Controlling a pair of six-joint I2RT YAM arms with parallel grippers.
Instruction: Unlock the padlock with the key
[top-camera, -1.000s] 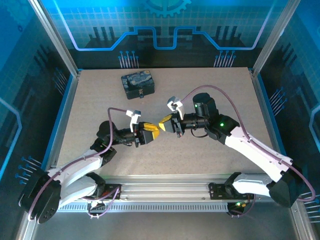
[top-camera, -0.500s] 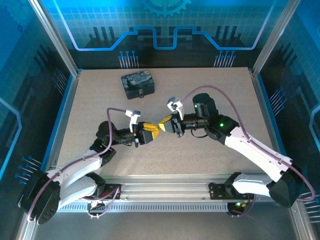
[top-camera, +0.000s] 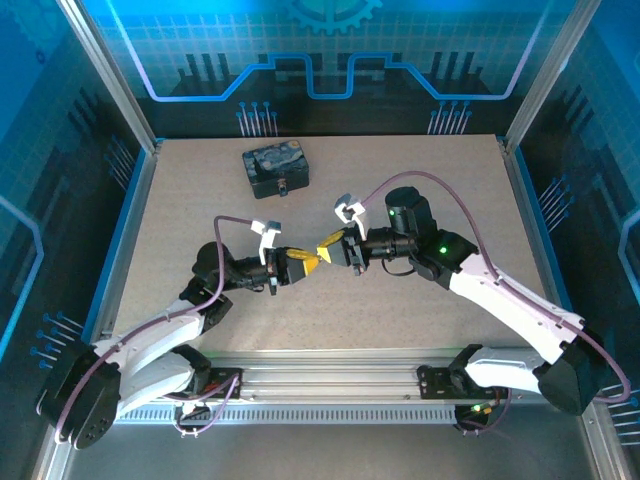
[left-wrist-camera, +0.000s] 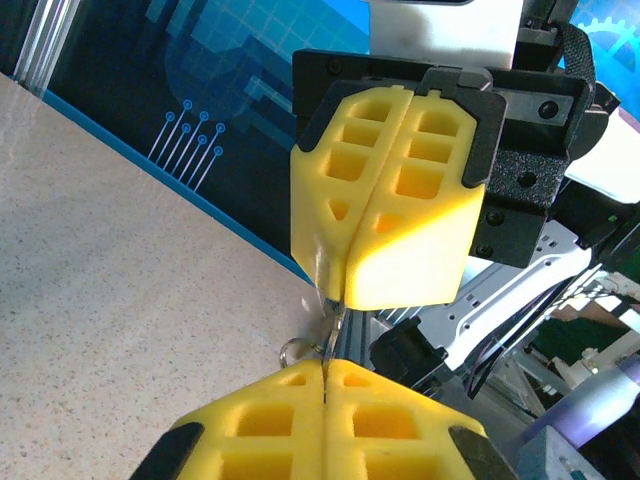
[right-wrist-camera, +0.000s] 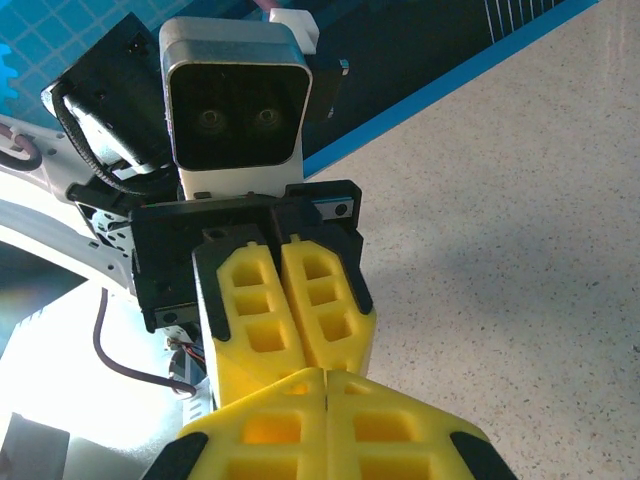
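Between the fingers of the left gripper (top-camera: 303, 262) the gap of a moment ago is gone. The two grippers still meet nose to nose, each with its fingers pressed together on one end of the key (left-wrist-camera: 329, 325), which reads as a hand-over or regrip rather than unlocking. Well beyond both grippers sits the dark box (top-camera: 277, 168) with bare table (top-camera: 400, 180) between — the padlock may be the small fitting on its near face, too small to tell.
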